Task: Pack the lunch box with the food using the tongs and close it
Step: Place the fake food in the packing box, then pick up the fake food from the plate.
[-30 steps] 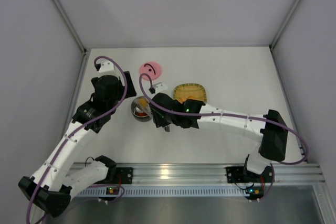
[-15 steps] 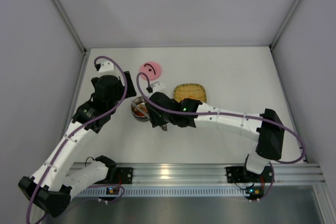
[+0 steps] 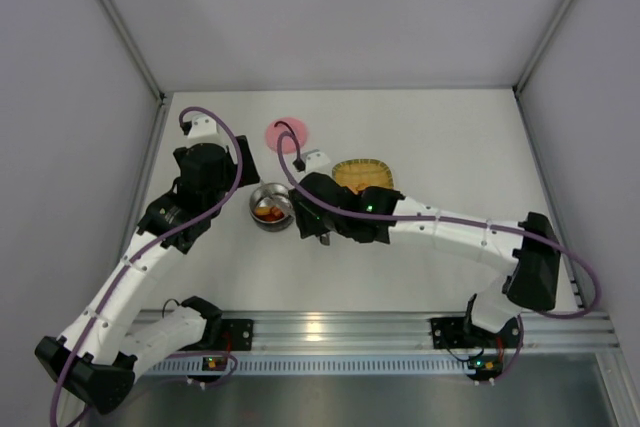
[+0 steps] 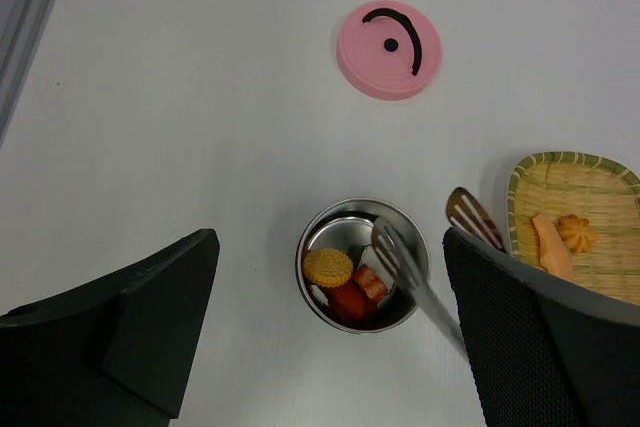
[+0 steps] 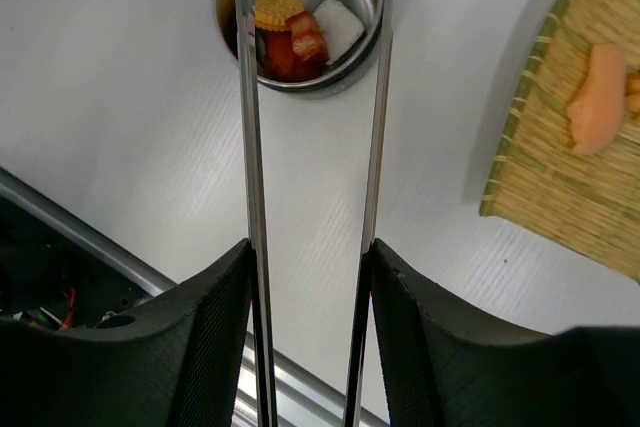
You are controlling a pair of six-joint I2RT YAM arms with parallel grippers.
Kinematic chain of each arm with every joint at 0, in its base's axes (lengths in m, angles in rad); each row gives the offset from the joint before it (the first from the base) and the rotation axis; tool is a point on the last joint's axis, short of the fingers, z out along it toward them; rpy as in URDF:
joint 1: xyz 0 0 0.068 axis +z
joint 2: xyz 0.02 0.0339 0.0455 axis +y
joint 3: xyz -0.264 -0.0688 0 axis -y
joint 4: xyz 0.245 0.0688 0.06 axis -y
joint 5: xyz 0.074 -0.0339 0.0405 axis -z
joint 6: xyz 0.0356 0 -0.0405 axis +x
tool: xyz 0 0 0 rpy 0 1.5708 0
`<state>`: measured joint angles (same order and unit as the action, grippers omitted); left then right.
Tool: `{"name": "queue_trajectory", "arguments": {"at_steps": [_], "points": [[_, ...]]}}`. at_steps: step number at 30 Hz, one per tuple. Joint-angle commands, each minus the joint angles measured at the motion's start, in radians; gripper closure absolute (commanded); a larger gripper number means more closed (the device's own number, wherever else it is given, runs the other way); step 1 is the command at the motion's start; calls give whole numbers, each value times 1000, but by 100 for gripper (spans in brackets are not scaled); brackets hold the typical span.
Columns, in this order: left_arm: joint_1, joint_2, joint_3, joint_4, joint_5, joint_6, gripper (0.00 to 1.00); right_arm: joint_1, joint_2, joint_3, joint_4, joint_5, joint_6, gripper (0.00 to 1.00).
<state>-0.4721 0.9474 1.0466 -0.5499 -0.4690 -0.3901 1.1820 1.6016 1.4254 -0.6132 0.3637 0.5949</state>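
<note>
The lunch box (image 3: pixel 270 209) is a round steel bowl (image 4: pixel 345 230) holding food: a yellow biscuit (image 4: pixel 328 267), red pieces (image 4: pixel 352 299) and a white piece (image 5: pixel 338 25). More food (image 4: pixel 548 244) lies on the woven tray. Its pink lid (image 4: pixel 389 49) lies flat farther back. My right gripper (image 5: pixel 310 247) is partly open, holding the tongs (image 5: pixel 250 147), whose two arms stand spread; one blade (image 4: pixel 398 255) hangs over the bowl, the other (image 4: pixel 470 215) just outside its rim. My left gripper (image 4: pixel 328 237) is open, high above the bowl, holding nothing.
A yellow woven tray (image 3: pixel 362 175) sits right of the bowl, its rim (image 5: pixel 530 147) near the tongs, with an orange piece (image 5: pixel 598 82) on it. The right arm's purple cable crosses over the lid (image 3: pixel 285 134). Grey walls bound the white table, and a metal rail (image 3: pixel 330 327) runs along the near edge.
My right wrist has drawn back to the right, off the bowl, so the whole bowl now shows. The purple cable has swung over the lid. The left arm has not moved.
</note>
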Motion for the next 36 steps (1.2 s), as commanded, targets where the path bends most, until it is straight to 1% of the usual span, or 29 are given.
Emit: {"name": "queue_trajectory", "arguments": {"at_steps": [1,6,8,12,15,17,22,36], "points": [[3,-2,16,24,-17,7,1,-38,-156,-45,-34,95,14,52],[4,-2,16,22,-13,7,1,-87,-313,-181,-115,168,57,52],[4,-2,16,24,-11,7,1,-108,-351,-241,-135,193,80,52],[4,-2,16,24,-10,5,1,-201,-433,-351,-145,185,91,52],[4,-2,16,24,-10,5,1,-252,-453,-416,-129,164,88,52],[4,-1,16,24,-8,5,1,-269,-453,-450,-97,139,79,52],[4,1,16,25,-10,5,1,-291,-401,-470,-56,116,66,53],[4,2,16,22,-13,5,1,-298,-309,-461,21,77,51,54]]}}
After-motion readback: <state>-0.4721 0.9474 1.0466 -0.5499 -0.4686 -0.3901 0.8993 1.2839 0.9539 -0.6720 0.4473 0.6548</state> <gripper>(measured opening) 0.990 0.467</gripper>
